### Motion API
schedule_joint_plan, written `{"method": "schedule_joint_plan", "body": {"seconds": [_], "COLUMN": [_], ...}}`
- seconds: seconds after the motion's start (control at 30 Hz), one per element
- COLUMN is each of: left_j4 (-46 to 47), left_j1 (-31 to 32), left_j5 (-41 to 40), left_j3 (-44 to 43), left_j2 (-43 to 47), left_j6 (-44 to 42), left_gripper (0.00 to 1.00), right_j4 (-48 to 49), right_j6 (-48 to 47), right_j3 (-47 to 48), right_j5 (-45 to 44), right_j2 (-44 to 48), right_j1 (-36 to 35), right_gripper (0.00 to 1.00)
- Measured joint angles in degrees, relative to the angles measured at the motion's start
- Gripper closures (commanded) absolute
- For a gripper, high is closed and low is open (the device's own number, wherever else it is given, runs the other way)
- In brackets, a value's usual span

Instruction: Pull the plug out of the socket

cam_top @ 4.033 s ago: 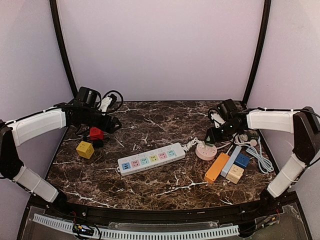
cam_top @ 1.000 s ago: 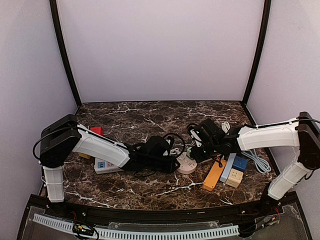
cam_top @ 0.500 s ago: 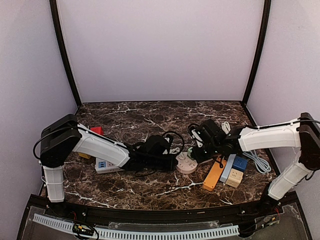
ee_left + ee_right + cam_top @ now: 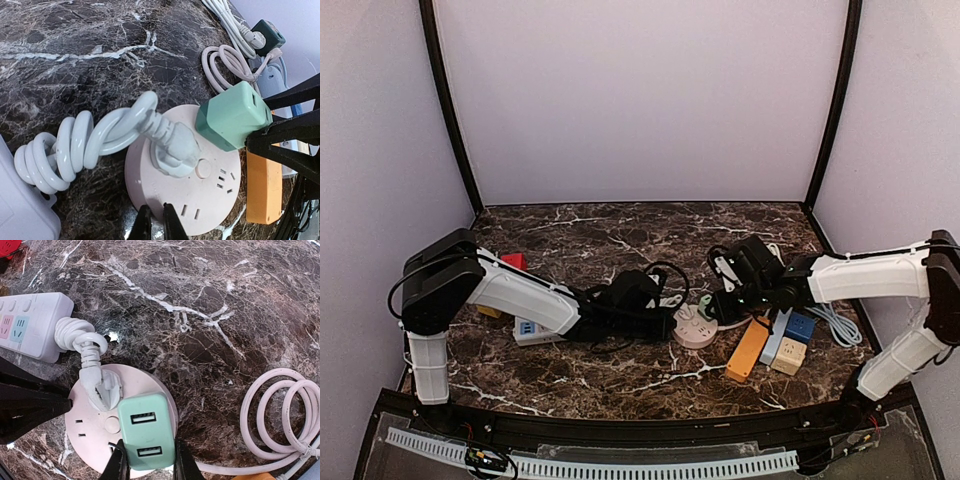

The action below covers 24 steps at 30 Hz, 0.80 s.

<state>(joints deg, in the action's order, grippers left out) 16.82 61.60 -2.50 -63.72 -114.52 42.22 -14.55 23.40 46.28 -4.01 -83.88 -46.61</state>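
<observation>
The round pink socket (image 4: 200, 200) lies near the middle of the marble table (image 4: 620, 240). Two things are seated in it: a white corded plug (image 4: 172, 147) and, just right of it, the green plug (image 4: 146, 432). The right arm reaches in low from the right, and the right gripper (image 4: 149, 462) is clamped on the green plug's sides. The left arm stretches in from the left. The left gripper (image 4: 157, 222) has its fingers nearly together at the socket's near rim.
</observation>
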Motion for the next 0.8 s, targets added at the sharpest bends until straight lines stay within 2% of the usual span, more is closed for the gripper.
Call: {"method": "schedule_joint_plan", "body": {"seconds": [0.37, 0.8], "left_j4": [0.2, -0.39], "left_j1": [0.0, 0.0], "left_j5": [-0.31, -0.92], "left_j3": [0.0, -0.66], "left_j2": [-0.07, -0.33], "left_j6": [-0.02, -0.17], "left_gripper": [0.97, 0.98], "right_j4": [0.24, -4.85], "right_j6": [0.52, 0.59], "right_j3": [-0.24, 3.76], "right_j5": [-0.42, -11.72], "right_j2": [0.11, -2.64], "right_j1": [-0.26, -6.78], "right_gripper": [1.0, 1.0]}}
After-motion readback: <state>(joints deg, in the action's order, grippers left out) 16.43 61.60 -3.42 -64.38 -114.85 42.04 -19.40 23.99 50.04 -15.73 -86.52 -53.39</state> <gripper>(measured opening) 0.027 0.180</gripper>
